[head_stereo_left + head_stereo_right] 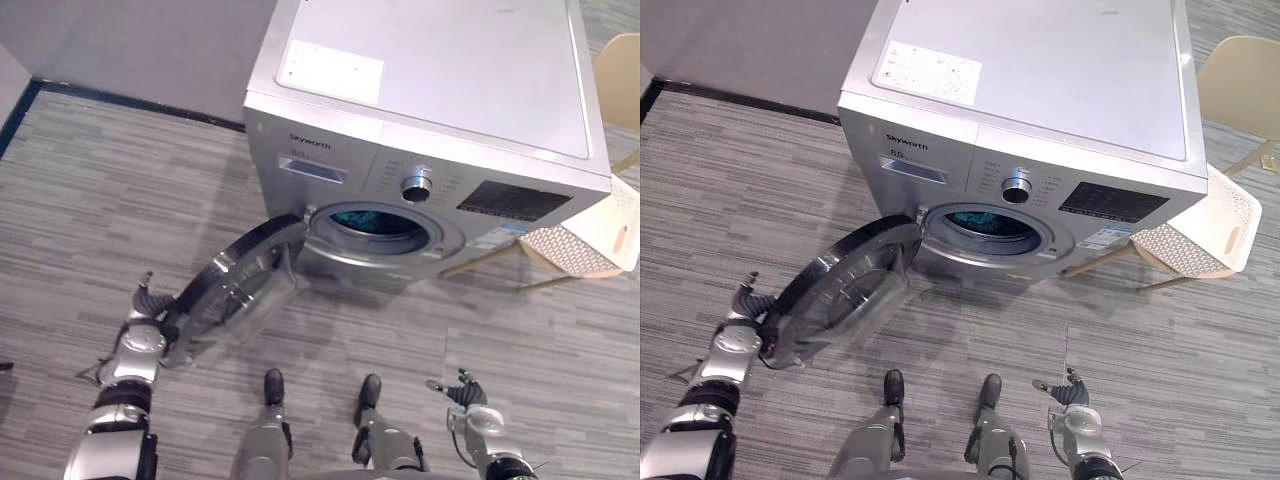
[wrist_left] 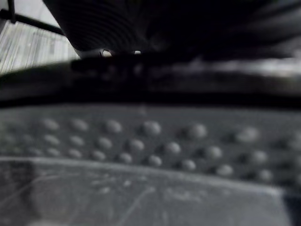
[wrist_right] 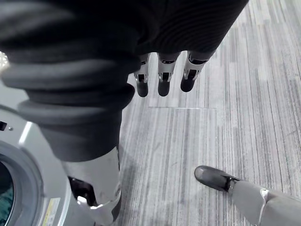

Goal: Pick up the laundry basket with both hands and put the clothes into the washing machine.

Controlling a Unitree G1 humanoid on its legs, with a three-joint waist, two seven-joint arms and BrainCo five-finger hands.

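Note:
The silver washing machine (image 1: 420,90) stands with its round door (image 1: 235,290) swung open to the left. Blue-green clothes (image 1: 375,218) lie inside the drum. My left hand (image 1: 140,340) is at the door's outer edge, low on the left. In the left wrist view the door's dotted rim (image 2: 150,141) sits right up against the camera and hides the fingers. My right hand (image 1: 470,395) hangs low on the right above the floor. Its fingers (image 3: 162,82) are straight and hold nothing. The white perforated laundry basket (image 1: 580,245) rests to the right of the machine.
A beige chair (image 1: 620,70) stands behind the basket at the right edge. Grey striped carpet (image 1: 100,200) spreads in front and to the left of the machine, and a grey wall (image 1: 130,40) runs behind.

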